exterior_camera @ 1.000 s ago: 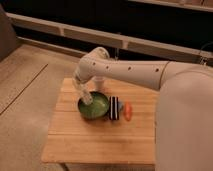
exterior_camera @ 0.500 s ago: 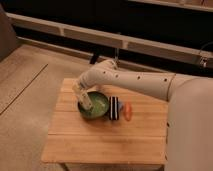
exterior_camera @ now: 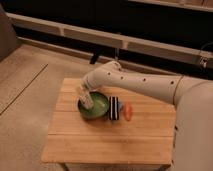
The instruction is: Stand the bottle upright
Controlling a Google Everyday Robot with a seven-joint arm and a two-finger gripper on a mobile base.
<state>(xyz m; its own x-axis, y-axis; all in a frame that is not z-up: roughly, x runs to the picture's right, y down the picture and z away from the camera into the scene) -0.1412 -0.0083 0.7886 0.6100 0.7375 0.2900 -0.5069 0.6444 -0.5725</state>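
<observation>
End effector [exterior_camera: 84, 96] hangs at the left rim of the round green bowl [exterior_camera: 100, 109] on the pale wooden slatted worktop [exterior_camera: 100, 142], and it seems closed around the small cream-white oblong bottle [exterior_camera: 86, 101], which leans over the bowl's left edge. By my judgement the grasp is made and the righting step is in hand; next comes tipping the bottle vertical and seating it on its base. Above, the white arm [exterior_camera: 145, 86] reaches in from the right, elbow raised, wrist bent down.

Wooden table [exterior_camera: 115, 135] on tan floor [exterior_camera: 25, 95] — dark wall [exterior_camera: 100, 17].
</observation>
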